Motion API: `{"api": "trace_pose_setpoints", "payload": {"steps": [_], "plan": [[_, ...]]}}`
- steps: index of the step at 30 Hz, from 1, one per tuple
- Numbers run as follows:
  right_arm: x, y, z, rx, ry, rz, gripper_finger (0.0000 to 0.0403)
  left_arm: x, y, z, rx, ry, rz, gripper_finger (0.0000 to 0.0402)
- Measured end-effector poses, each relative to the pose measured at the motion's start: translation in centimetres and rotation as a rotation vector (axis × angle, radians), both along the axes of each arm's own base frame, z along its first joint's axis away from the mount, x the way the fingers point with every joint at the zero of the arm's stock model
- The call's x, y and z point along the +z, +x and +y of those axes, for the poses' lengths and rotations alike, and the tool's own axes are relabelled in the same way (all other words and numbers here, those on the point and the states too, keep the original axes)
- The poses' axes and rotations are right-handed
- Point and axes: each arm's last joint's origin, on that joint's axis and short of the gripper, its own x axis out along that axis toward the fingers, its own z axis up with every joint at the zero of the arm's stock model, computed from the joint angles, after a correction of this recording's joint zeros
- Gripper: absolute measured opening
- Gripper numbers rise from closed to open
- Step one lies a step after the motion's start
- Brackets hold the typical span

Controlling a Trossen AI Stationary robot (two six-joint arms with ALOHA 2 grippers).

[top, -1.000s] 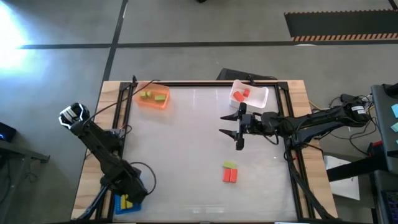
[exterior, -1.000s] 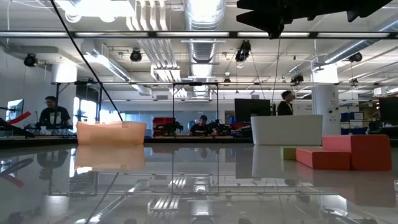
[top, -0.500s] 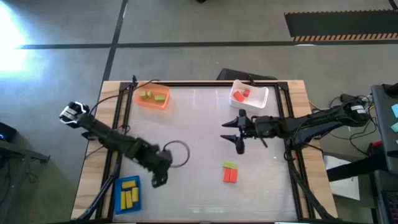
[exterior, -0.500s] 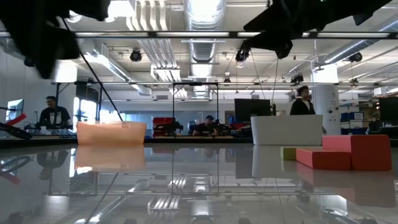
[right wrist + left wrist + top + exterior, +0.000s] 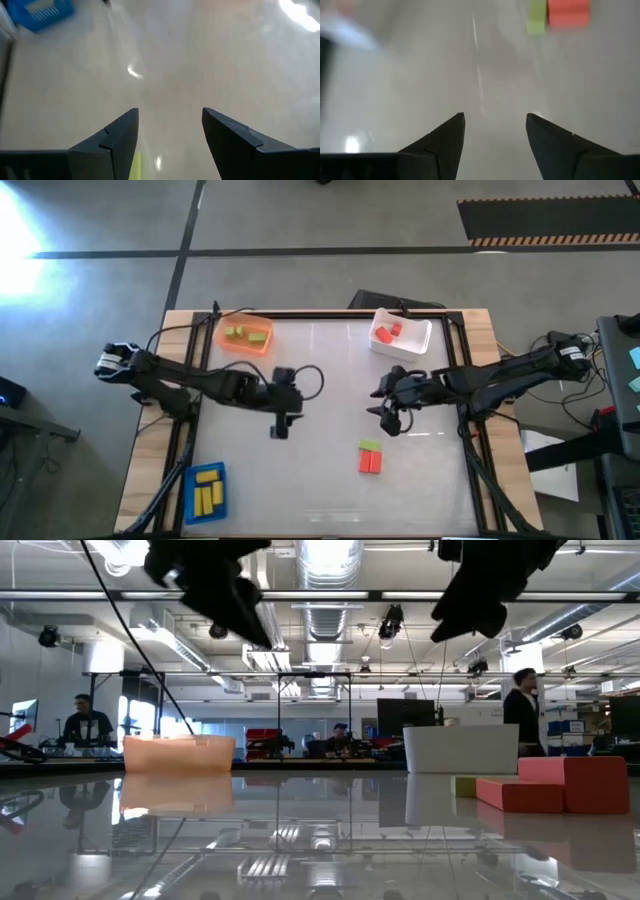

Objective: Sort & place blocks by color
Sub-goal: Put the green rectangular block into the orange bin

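Observation:
A light green block (image 5: 370,446) and red blocks (image 5: 370,463) lie flat on the table right of centre, touching each other; the low view shows the red ones (image 5: 560,790) beside the green one (image 5: 465,785). My left gripper (image 5: 281,427) hovers open over the table's middle, with the green block (image 5: 537,17) and red blocks (image 5: 568,12) far ahead of it. My right gripper (image 5: 388,420) hovers open just beyond the blocks, on their far side; a green sliver (image 5: 136,167) shows low between its fingers. Neither gripper holds anything.
An orange tray (image 5: 247,337) with green blocks stands at the far left. A white tray (image 5: 400,333) with red blocks is at the far right, and a blue tray (image 5: 207,490) with yellow blocks at the near left corner. People move in the room behind (image 5: 525,705).
My left arm has swung from the near left corner, above the blue tray, out to the table's middle, uncovering that tray. My right gripper has drifted a little toward the near edge, closer to the loose blocks. The blocks have stayed put.

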Motion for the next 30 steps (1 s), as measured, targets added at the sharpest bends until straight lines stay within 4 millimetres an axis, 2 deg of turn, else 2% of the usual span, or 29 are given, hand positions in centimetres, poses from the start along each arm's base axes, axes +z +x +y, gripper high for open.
{"api": "trace_pose_setpoints", "payload": {"steps": [7, 11, 16, 23, 30], "plan": [[-1.4, 0.8, 1.0, -0.006, 0.024, 0.295, 0.0199, 2.9, 1.6, 2.2, -0.109, 0.205, -0.303, 0.0196], [-2.3, 1.4, 1.8, 0.018, 0.045, 0.482, 0.0198, 4.1, 1.7, 3.5, -0.090, 0.264, -0.394, 0.0196], [-3.5, 2.5, 3.0, 0.041, 0.018, 0.645, 0.0198, 4.5, 1.7, 4.9, -0.041, 0.279, -0.423, 0.0196], [-4.6, 4.7, 4.8, 0.086, -0.019, 0.682, 0.0198, 4.0, 1.5, 5.8, -0.004, 0.314, -0.395, 0.0196], [-7.1, 5.7, 6.6, 0.171, -0.030, 0.531, 0.0199, 3.0, 0.1, 5.8, -0.013, 0.357, -0.423, 0.0196]]}}
